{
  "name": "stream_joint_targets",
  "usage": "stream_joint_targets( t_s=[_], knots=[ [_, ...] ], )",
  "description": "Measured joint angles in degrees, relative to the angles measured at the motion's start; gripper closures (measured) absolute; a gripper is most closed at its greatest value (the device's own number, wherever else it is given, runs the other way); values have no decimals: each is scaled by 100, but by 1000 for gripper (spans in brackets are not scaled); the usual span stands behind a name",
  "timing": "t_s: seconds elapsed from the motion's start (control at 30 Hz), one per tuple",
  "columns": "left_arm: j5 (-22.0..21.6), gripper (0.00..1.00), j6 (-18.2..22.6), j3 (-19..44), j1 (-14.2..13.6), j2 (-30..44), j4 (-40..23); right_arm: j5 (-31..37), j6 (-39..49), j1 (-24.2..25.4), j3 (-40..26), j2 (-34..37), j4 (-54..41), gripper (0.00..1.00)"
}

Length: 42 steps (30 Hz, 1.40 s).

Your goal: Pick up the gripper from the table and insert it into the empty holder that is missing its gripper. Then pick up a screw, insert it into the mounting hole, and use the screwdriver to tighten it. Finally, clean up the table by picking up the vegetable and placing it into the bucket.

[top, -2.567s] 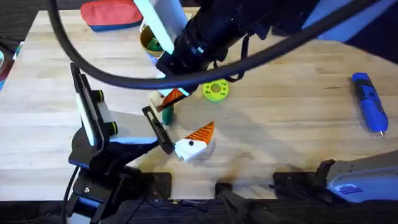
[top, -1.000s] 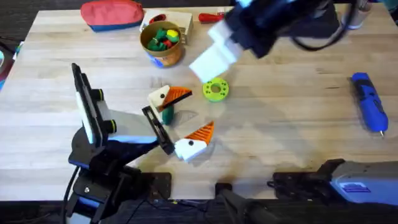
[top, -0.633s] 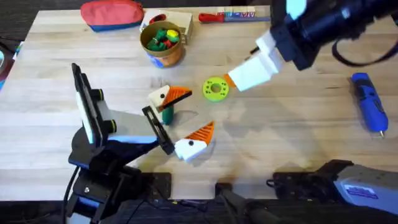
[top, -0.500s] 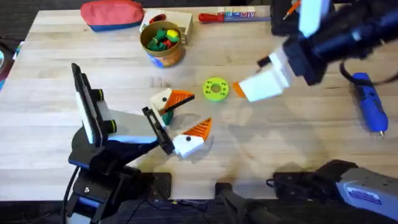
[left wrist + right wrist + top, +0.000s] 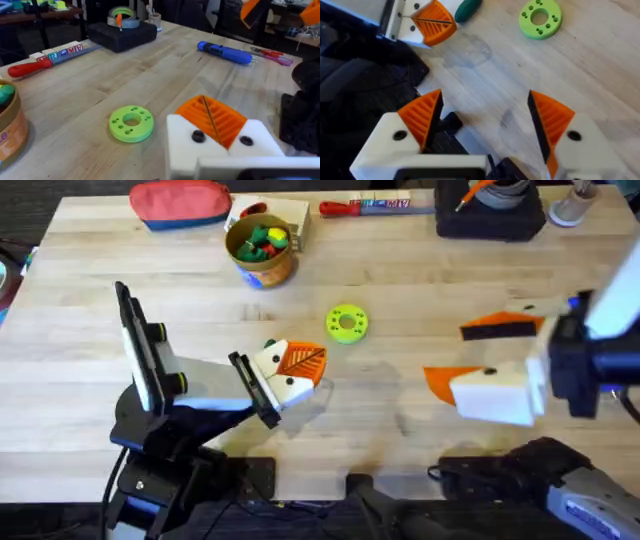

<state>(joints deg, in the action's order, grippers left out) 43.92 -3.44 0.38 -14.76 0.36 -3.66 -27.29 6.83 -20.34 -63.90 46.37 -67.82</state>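
Observation:
My left gripper is shut near the table's middle, its orange pads pressed together with nothing seen between them; the same pads show in the left wrist view. The dark green vegetable lies just beside that gripper, peeking out at its far side. At the right front, my right gripper hangs open and empty above the table, orange pads wide apart. The blue screwdriver lies at the right. The bucket stands at the back with toys inside. The loose gripper, holder and screw are out of view.
A green disc lies mid-table, between the two grippers. A red pouch, a red-handled tool and a black box line the far edge. Bare wood stretches between the disc and the far edge.
The right arm swung from over the bucket back to the right front, staying open. My left gripper's fingers closed together from wide open, beside the vegetable.

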Motion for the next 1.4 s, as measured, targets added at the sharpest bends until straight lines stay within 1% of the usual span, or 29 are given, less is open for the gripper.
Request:
stream_joint_targets(
  t_s=[0.1, 0.17, 0.27, 0.33, 0.4, 0.5, 0.67, 0.73, 0.8, 0.9, 1.03, 1.1, 1.2, 1.3, 1.4],
  knots=[
    [0, 993, 0, 0, 0, 0, 0, -15, -242, 0, 141, -450, -25, 7],
    [0, 994, 0, 0, 0, 0, 0, -20, -329, 0, 196, -622, -32, 8],
    [0, 995, 0, 0, 0, 0, 0, 2, -412, 0, 222, -695, -26, 8],
    [0, 995, 0, 0, 0, 0, 0, 235, -542, 0, 241, -685, 38, 9],
    [0, 995, 0, 0, 0, 0, 0, 784, -816, 26, 269, -638, 113, 9],
    [0, 995, 2, 0, 0, 0, 0, 1802, -1191, 155, 325, -416, 378, 10],
    [0, 995, 0, 0, 0, 0, 0, 3475, -1437, 586, 345, 438, 779, 10],
    [0, 995, 0, 0, 0, 0, 0, 3928, -1395, 880, 347, 869, 913, 9],
    [0, 995, 0, 0, 0, 0, 0, 4230, -1284, 1281, 347, 1348, 1024, 10],
    [-2, 995, 0, 0, 0, 0, 0, 4501, -1163, 2041, 347, 2138, 1287, 10],
    [0, 995, 0, 0, 0, 0, 0, 4631, -854, 3042, 313, 2977, 1491, 10],
    [-1, 995, 0, 0, 0, 0, 0, 4620, -543, 3511, 220, 3274, 1485, 10],
    [-1, 995, 0, 0, 0, 0, 0, 4464, -31, 4109, 31, 3541, 1529, 10],
    [0, 995, 0, 0, 0, 0, 0, 4170, 494, 4678, -108, 3665, 1689, 9],
    [0, 995, 0, 0, 0, 0, 0, 3683, 993, 5256, -165, 3729, 1812, 10]
  ],
)
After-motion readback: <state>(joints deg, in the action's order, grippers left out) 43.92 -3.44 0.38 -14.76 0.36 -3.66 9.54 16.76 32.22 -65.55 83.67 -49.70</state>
